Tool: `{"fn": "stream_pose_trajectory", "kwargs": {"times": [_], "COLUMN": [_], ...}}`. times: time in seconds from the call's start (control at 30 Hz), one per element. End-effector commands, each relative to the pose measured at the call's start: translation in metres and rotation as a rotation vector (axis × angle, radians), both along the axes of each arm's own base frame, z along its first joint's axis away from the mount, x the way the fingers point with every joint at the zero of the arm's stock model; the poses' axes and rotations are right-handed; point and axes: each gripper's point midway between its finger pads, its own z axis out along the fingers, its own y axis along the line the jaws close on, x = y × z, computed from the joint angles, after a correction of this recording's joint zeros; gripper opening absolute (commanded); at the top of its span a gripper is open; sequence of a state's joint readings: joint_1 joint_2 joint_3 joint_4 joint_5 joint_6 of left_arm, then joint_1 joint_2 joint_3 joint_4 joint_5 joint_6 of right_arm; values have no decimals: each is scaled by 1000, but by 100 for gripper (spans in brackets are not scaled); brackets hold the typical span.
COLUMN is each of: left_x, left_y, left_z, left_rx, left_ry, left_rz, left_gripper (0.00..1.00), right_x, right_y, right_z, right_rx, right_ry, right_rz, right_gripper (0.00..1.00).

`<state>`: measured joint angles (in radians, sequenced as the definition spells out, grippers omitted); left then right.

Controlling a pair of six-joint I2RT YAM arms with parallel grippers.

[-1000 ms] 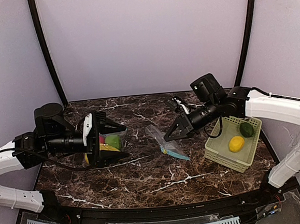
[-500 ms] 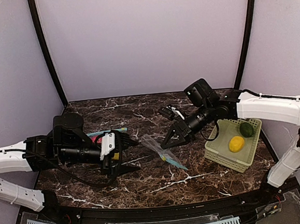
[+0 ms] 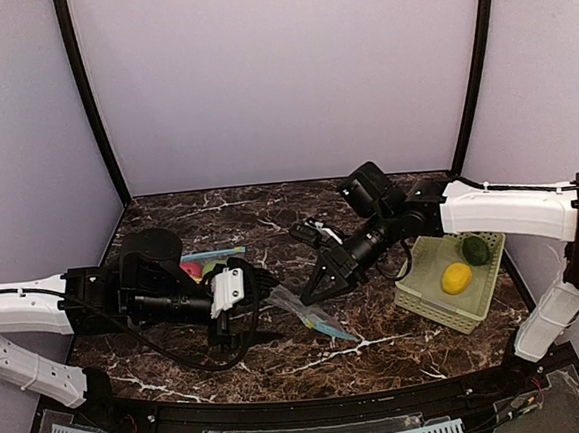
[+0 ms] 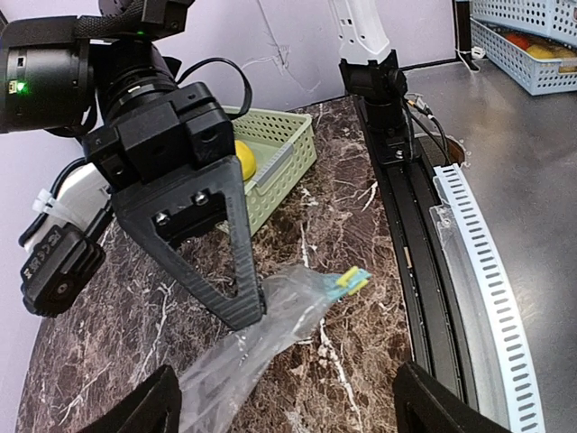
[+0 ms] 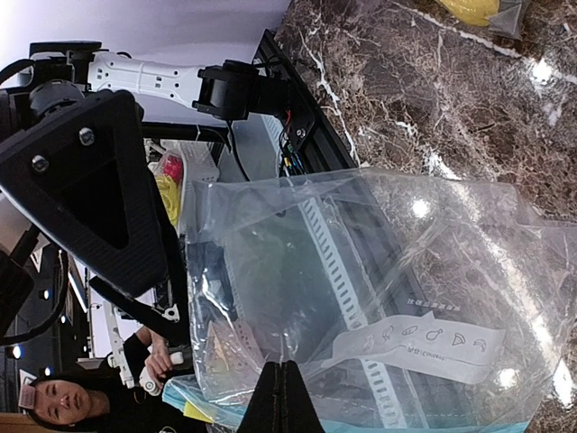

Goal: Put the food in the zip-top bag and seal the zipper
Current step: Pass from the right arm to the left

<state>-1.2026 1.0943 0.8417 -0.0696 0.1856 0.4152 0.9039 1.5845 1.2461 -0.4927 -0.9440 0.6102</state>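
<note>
Right gripper [image 3: 311, 293] pinches zip-top bag [image 3: 320, 317]; left gripper [image 3: 260, 307] agape; food [image 3: 192, 271] half hidden.

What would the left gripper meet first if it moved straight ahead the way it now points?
Most likely the clear zip-top bag hanging from the shut right gripper; depth is hard to judge.

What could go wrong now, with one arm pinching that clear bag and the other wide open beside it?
1. The right end effector pinches the clear bag by one thin edge only; the limp plastic might slip free.
2. The open left end effector sits very close, so the two could bump.
3. The yellow fruit and dark green piece lie in the basket, near only the busy right end effector, so loading may stall.
</note>
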Motion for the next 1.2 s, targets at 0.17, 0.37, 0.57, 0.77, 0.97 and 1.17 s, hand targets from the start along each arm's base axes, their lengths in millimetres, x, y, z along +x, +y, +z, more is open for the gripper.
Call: {"fn": "stream_pose_trajectory", "kwargs": {"times": [0.17,0.37,0.57,0.77,0.97,1.17], "left_x": [8,15,20,18,26,31], "left_y": [-4,-7,-4,1,5,2], "left_z": [-2,-14,-15,-13,-10,-5], "left_rx": [9,87,104,107,116,113], "left_ry": [-16,1,-6,32,256,444], "left_rz": [39,62,96,107,65,26], "left_gripper": [77,42,7,1,1,1], "right_x": [-12,-16,-15,3,30,22], "right_y": [11,11,7,-7,-36,-43], "right_z": [8,11,16,28,55,68], "right_rx": [18,21,30,24,29,42], "right_ry": [-14,-28,-61,-189,-459,-726], "right_rz": [54,58,30,-87,-296,-354], "right_gripper": [0,0,0,39,52,47]}}
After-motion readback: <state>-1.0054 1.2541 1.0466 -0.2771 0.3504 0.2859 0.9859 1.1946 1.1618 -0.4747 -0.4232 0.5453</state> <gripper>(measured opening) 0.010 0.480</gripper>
